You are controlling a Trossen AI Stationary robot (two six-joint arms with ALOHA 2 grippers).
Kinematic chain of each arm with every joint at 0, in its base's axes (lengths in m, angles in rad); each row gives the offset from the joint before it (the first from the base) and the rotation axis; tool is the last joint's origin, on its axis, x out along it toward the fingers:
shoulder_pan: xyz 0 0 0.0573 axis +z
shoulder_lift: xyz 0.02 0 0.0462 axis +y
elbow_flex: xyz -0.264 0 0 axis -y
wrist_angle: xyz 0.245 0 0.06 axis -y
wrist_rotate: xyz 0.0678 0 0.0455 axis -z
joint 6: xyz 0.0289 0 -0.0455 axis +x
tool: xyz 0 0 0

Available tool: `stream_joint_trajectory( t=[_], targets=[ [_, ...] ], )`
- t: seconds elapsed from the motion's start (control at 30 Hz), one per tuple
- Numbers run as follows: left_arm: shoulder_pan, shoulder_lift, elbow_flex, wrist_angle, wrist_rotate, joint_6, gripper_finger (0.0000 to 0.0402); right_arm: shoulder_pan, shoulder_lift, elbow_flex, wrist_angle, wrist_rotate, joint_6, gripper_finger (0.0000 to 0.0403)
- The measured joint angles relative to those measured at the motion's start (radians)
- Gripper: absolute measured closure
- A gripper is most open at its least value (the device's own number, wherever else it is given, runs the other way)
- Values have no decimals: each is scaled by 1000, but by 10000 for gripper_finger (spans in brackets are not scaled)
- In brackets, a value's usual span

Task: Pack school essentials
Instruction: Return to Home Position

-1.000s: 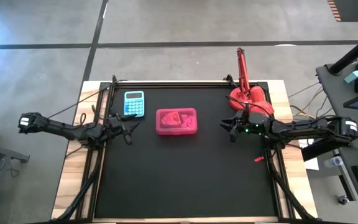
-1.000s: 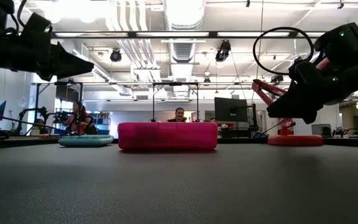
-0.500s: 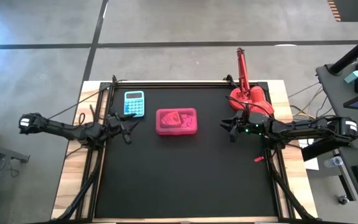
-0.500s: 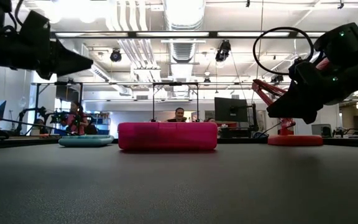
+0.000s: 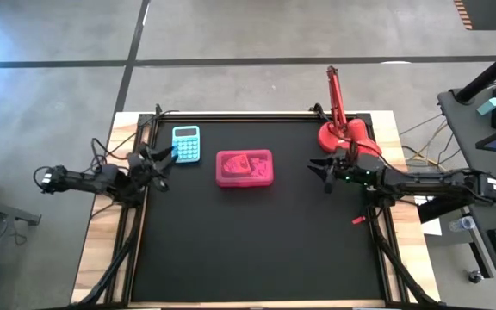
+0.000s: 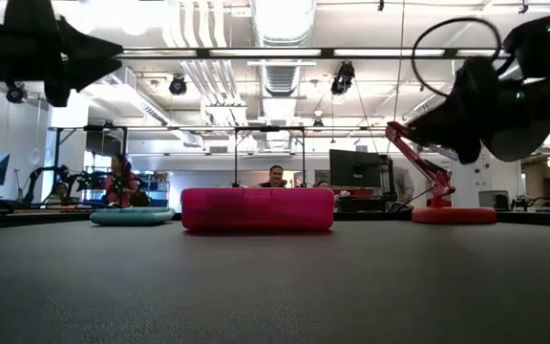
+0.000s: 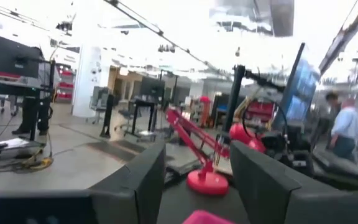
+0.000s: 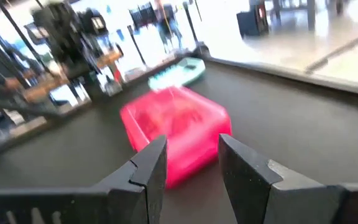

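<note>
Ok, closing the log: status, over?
Left end effector open, empty, left side. Right end effector open, empty, right side. Pink case shut between them. Nothing obstructing.

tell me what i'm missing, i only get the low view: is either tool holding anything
Observer: No. Both wrist views show the left tool and right tool open and empty.
Operator: where are they relative to the pink case
Observer: From above, the left tool is off the pink case's left, the right tool off its right, neither touching it.
Operator: what's that teal slab beside it
Observer: A light-blue calculator, lying apart from the case, nearer the table's far left corner.
</note>
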Motion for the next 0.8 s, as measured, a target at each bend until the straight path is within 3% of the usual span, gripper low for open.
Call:
stream_joint_trajectory(
  t=[0.4,0.8],
  targets=[
    [0,-25,0,17,-1,0,237,0,-297,0,0,0,1,268],
    [0,-27,0,19,-1,0,237,-1,-460,0,10,2,0,268]
  ],
)
